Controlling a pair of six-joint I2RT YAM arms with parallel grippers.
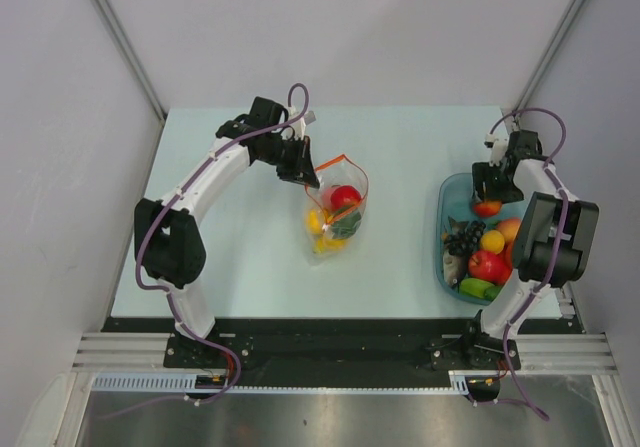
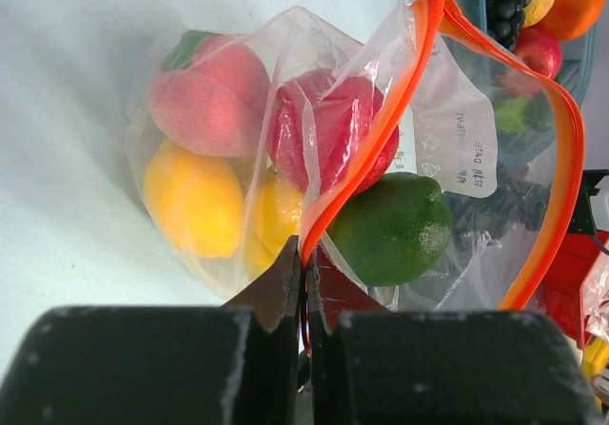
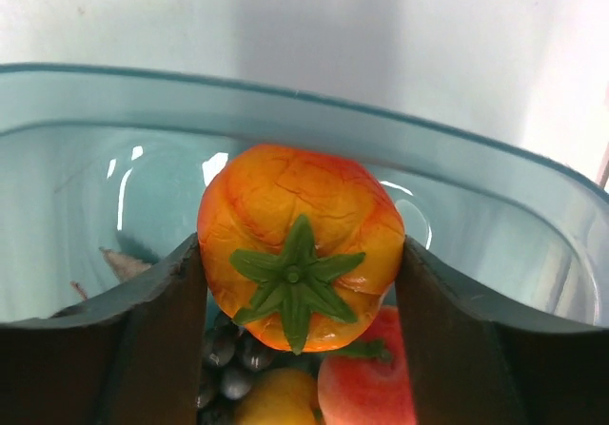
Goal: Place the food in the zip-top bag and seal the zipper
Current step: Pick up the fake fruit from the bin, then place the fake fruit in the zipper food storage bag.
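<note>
The clear zip-top bag (image 1: 336,215) stands mid-table with its mouth open. In the left wrist view it holds a pink peach (image 2: 209,97), a red piece (image 2: 328,130), yellow pieces (image 2: 195,202) and a green fruit (image 2: 395,230). My left gripper (image 1: 304,174) is shut on the red-orange zipper (image 2: 381,130) at the left side of the rim (image 2: 307,263). My right gripper (image 1: 488,201) is shut on an orange-red tomato (image 3: 295,225) with a green stem, held inside the far end of the teal tub (image 3: 285,97).
The teal tub (image 1: 441,237) at the right holds more food: dark grapes (image 1: 462,237), a yellow fruit (image 1: 491,241), a red apple (image 1: 486,264) and a green piece (image 1: 477,288). Grey walls close in the table on both sides.
</note>
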